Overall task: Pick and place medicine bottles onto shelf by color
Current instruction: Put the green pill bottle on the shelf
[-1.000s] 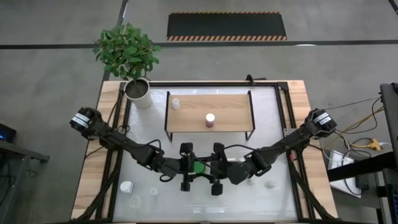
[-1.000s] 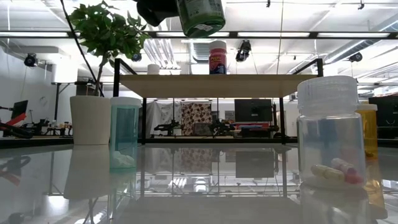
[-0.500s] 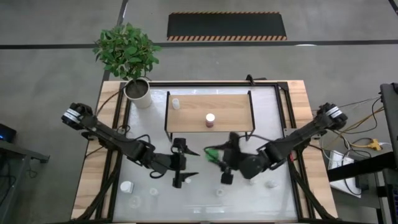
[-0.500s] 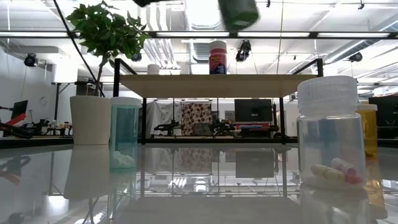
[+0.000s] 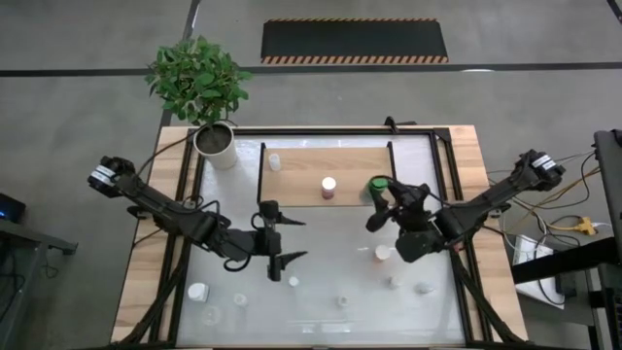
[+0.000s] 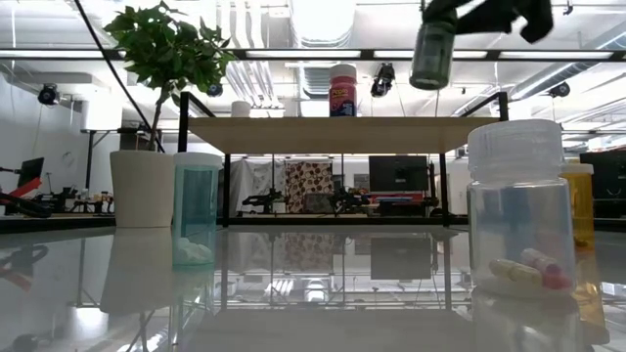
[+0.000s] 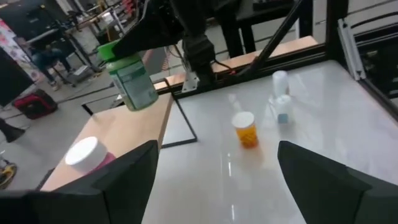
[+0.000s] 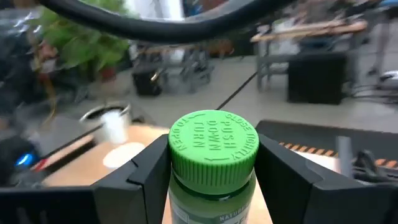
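Right gripper (image 5: 381,199) pinched the green-capped bottle (image 5: 377,185) between its fingers, held in the air at the right end of the shelf (image 5: 301,180). Left gripper (image 5: 280,243) hovered over the counter (image 5: 330,267) in front of the shelf, fingers spread, empty. A pinkish bottle (image 5: 328,187) stood mid-shelf; an orange bottle (image 5: 383,255) stood on the counter.

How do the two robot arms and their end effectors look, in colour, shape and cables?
Both arms are slim, black and jointed, each with a silver-ringed cylinder at its shoulder and thin black cables along it. The left end effector has two black pointed fingers; the right end effector has broad, flat black fingers.
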Available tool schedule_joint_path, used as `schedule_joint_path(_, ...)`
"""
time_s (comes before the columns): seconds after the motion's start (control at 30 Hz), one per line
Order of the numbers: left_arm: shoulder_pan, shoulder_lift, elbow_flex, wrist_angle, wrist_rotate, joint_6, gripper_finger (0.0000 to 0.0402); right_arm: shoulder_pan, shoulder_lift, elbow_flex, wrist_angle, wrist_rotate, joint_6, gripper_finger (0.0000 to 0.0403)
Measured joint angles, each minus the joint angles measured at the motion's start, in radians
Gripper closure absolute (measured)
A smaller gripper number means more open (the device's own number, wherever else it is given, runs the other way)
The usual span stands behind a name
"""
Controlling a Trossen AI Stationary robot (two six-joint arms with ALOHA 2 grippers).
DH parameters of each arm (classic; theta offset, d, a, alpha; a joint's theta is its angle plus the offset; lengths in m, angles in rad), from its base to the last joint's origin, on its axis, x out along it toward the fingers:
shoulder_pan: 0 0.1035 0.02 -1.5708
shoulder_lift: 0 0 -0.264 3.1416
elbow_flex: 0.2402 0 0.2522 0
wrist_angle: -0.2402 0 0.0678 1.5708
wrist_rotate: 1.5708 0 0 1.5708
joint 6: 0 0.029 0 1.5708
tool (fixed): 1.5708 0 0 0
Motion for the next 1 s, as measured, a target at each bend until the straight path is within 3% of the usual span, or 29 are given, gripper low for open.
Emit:
schedule_joint_path(0.17, 0.000, 0.002, 0.000, -0.011, -0.039, 0.000, 0.0089, -0.004, 0.055, -0.015, 0.005, 0.090, 0.054, 0.0212)
schedule_joint_path(0.43, -0.001, 0.001, 0.000, -0.012, -0.049, 0.000, 0.0089, -0.037, 0.179, 0.132, 0.007, 0.080, -0.110, 0.0212)
schedule_joint_path(0.77, -0.008, 0.001, 0.000, -0.015, -0.049, -0.001, 0.0089, -0.072, 0.247, 0.189, -0.033, 0.080, -0.110, 0.0212)
schedule_joint_path(1.0, -0.013, 0.001, 0.000, -0.016, -0.049, -0.002, 0.0089, -0.111, 0.240, 0.122, -0.045, -0.050, -0.042, 0.0211)
